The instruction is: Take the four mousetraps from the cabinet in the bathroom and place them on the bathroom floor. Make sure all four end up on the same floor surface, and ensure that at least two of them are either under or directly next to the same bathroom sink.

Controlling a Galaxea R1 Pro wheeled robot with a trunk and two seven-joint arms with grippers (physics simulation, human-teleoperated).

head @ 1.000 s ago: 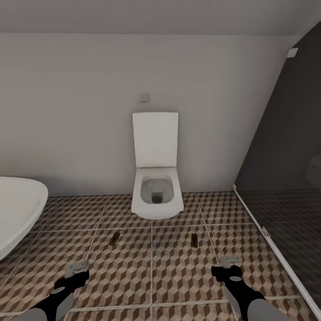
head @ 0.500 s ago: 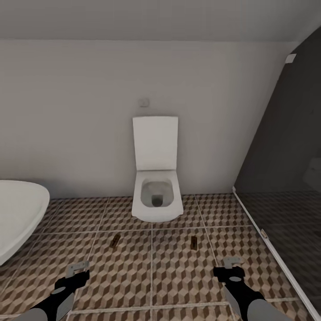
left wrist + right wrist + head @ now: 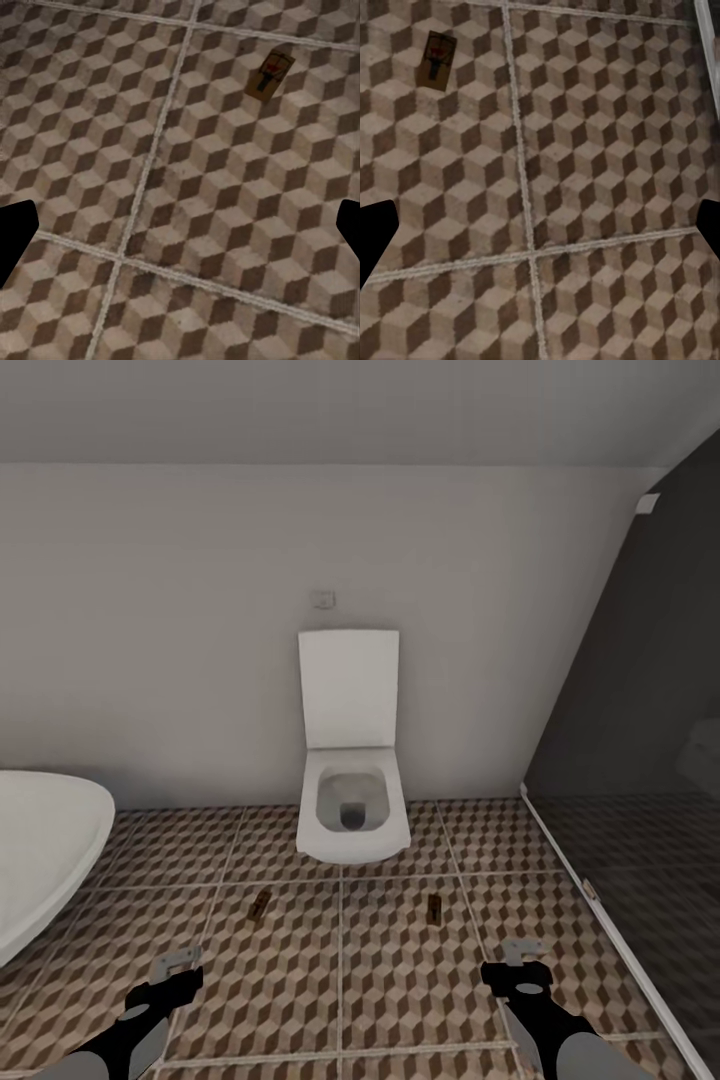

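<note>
The whole head view sits a little differently from a second ago: the toilet (image 3: 351, 760) and the wall behind it lie lower in the picture and look slightly farther off, and the flush button (image 3: 322, 599) has slid down with them, so the camera has shifted rather than the things. The two mousetraps keep their places on the bathroom floor (image 3: 400, 980) relative to the toilet. The left mousetrap (image 3: 259, 906) lies in front of the toilet's left side, the right mousetrap (image 3: 435, 906) in front of its right side, well apart from each other, each flat on the cube-patterned tiles.

The left tool (image 3: 170, 965) and the right tool (image 3: 520, 955) hover above the floor at the lower corners, both spread wide and empty. In the left wrist view the left tool (image 3: 180, 232) shows as dark finger edges at either side, with the left mousetrap (image 3: 269, 73) ahead on the tiles; the right wrist view shows the right tool (image 3: 540, 232) likewise, with the right mousetrap (image 3: 436, 58).

A white sink (image 3: 45, 850) is cut off at the left edge. The dark glass shower screen (image 3: 640, 740) at the right obscures what stands behind it. The mousetraps are too small in the head view to make out detail
</note>
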